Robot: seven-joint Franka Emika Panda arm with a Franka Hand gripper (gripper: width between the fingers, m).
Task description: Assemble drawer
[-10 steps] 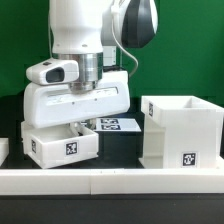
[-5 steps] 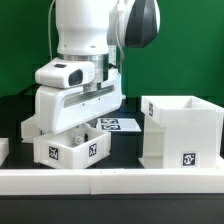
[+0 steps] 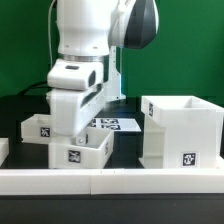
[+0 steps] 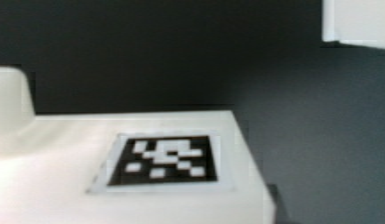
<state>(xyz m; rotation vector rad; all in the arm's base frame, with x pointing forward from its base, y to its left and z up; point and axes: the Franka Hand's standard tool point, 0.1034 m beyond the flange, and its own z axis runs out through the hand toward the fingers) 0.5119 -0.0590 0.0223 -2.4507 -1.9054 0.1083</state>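
The tall white shell (image 3: 182, 130) stands open-topped at the exterior view's right, a tag low on its front. A small white tray (image 3: 84, 151) with a tag sits low on the black table at the left, turned nearly face-on. My gripper (image 3: 80, 133) is right over it and shut on it; the tray's front wall hides the fingertips. A second tagged white tray (image 3: 38, 128) shows just behind to the left. The wrist view shows a white tagged face (image 4: 164, 160) very close up, with no fingers visible.
The marker board (image 3: 116, 124) lies flat behind, between tray and shell. A low white border rail (image 3: 130, 181) runs along the front edge. A white piece (image 3: 3, 149) shows at the far left. The green wall stands behind the arm.
My hand has turned about its vertical axis and the held tray has turned with it, from corner-on to nearly face-on. The shell has not moved.
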